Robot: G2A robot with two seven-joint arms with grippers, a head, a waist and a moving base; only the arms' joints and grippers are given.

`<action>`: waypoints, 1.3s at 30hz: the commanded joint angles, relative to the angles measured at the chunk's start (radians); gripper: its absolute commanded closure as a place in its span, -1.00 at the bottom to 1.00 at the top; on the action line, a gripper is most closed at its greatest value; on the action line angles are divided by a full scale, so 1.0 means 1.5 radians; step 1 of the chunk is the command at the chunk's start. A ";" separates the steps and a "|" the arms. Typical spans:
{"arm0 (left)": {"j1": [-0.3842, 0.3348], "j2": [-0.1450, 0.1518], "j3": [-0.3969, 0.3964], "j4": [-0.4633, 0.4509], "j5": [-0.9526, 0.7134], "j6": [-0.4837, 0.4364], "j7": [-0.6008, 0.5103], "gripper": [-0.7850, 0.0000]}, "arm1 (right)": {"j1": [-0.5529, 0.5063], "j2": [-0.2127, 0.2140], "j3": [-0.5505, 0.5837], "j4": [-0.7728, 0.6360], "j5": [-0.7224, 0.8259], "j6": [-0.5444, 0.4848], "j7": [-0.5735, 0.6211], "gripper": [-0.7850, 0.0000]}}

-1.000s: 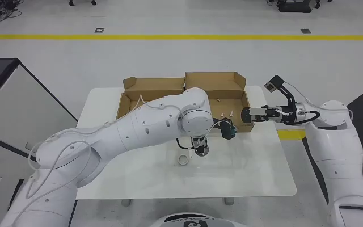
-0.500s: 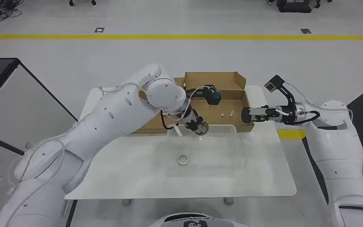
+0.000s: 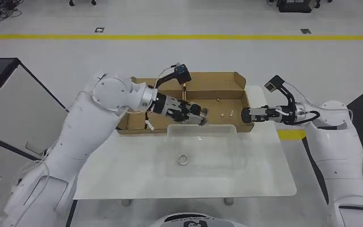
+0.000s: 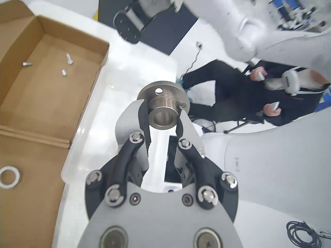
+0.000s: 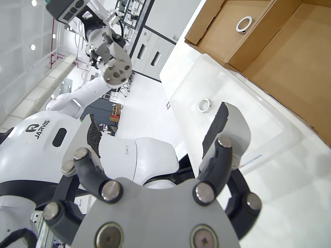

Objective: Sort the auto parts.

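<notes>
"Top view: where has the flanged hub gone?"
"Up off the clear tray, pinched by the fingers of the left gripper; now beside the cardboard boxes' front wall; being lifted and turned; right gripper fingers spread."

We record a pale grey, glossy floor crossed on the far side by one straight yellow line, with two small floor plates beyond it. The worktop is white with rounded corners. A dark-framed partition stands beside it. White cabinets line a wall under round ceiling lights.
</notes>
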 commanded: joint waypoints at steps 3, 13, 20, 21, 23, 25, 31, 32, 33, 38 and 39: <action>0.033 0.004 -0.033 -0.004 -0.110 -0.069 0.024 1.00 | 0.000 0.000 0.000 0.000 0.000 0.000 0.000 -1.00; 0.057 0.006 -0.031 -0.068 -0.278 -0.210 0.138 1.00 | 0.000 0.000 0.000 0.000 0.000 0.000 0.000 -1.00; 0.050 0.019 0.001 -0.103 -0.286 -0.306 0.234 1.00 | 0.000 0.000 0.000 0.000 0.000 0.000 0.000 -1.00; 0.048 0.022 0.008 -0.102 -0.282 -0.318 0.246 1.00 | 0.000 0.000 0.000 0.000 0.000 0.000 0.000 -1.00; 0.036 0.029 0.023 -0.096 -0.260 -0.327 0.255 1.00 | 0.000 0.000 0.000 0.000 0.000 0.000 0.000 -1.00; 0.027 0.035 0.033 -0.089 -0.240 -0.326 0.253 1.00 | 0.000 0.000 0.000 0.000 0.000 0.000 0.000 -1.00; 0.027 0.035 0.033 -0.089 -0.240 -0.326 0.253 1.00 | 0.000 0.000 0.000 0.000 0.000 0.000 0.000 -1.00; 0.027 0.035 0.033 -0.089 -0.240 -0.326 0.253 1.00 | 0.000 0.000 0.000 0.000 0.000 0.000 0.000 -1.00; 0.027 0.035 0.033 -0.089 -0.240 -0.326 0.253 1.00 | 0.000 0.000 0.000 0.000 0.000 0.000 0.000 -1.00; 0.063 0.028 0.039 -0.124 -0.299 -0.348 0.311 1.00 | 0.000 0.000 0.000 0.000 0.000 0.000 0.000 -1.00; 0.064 0.027 0.041 -0.125 -0.310 -0.356 0.308 1.00 | 0.000 0.000 0.000 0.000 0.000 0.000 0.000 -1.00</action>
